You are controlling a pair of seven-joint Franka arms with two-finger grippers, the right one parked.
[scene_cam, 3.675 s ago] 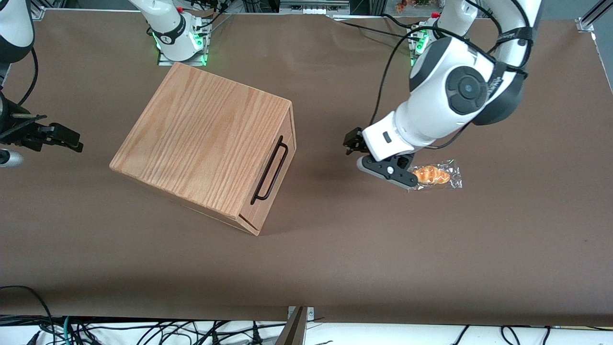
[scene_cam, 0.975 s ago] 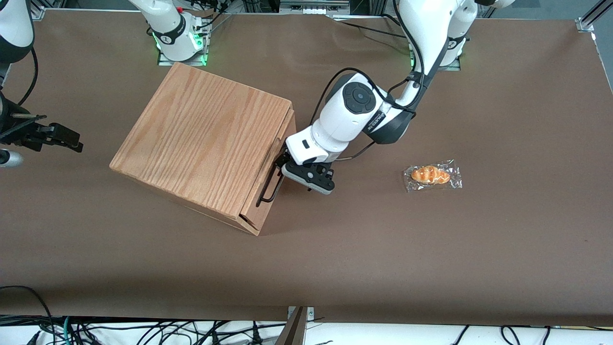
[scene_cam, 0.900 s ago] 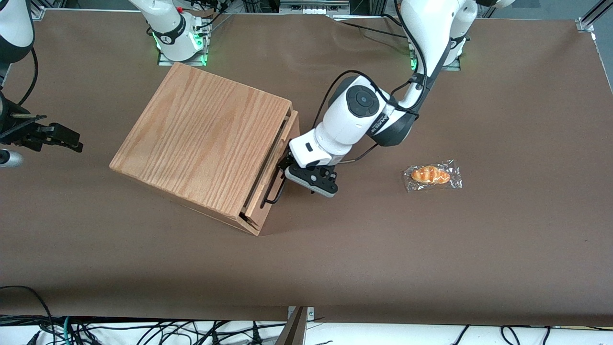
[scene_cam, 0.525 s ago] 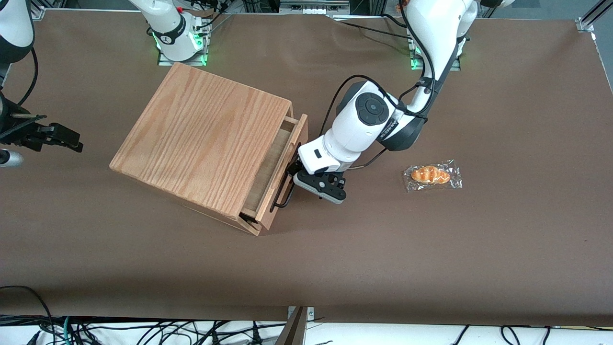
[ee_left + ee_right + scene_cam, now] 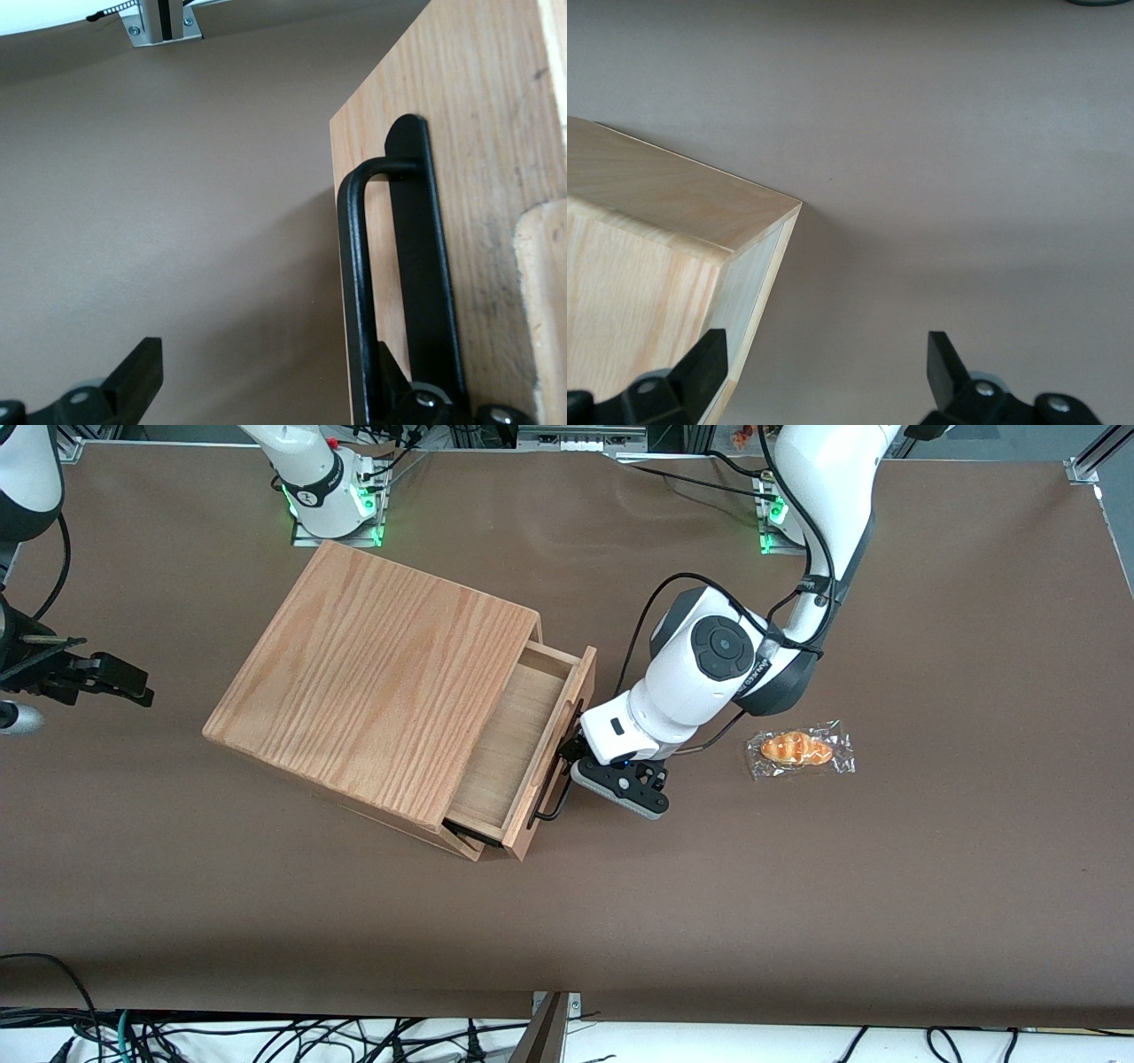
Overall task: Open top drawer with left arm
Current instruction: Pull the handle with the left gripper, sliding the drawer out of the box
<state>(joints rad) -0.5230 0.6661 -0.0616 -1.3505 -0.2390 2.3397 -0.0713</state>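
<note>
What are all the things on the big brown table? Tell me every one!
Table: one, brown, under everything.
Box: one, oak wood, on the table toward the parked arm's end.
Top drawer: one, light wood with a pale floor, pulled partly out of the box, nothing in the part that shows.
Handle: one, thin black bar, on the drawer's front.
Pastry: one, orange, in a clear wrapper, on the table toward the working arm's end.
Cables: many, black, along the table edge nearest the front camera.
Left arm: one, white with dark-grey caps, reaching down to the drawer.
Gripper: one, black, at the handle, one jaw hooked inside the bar, jaws open.
</note>
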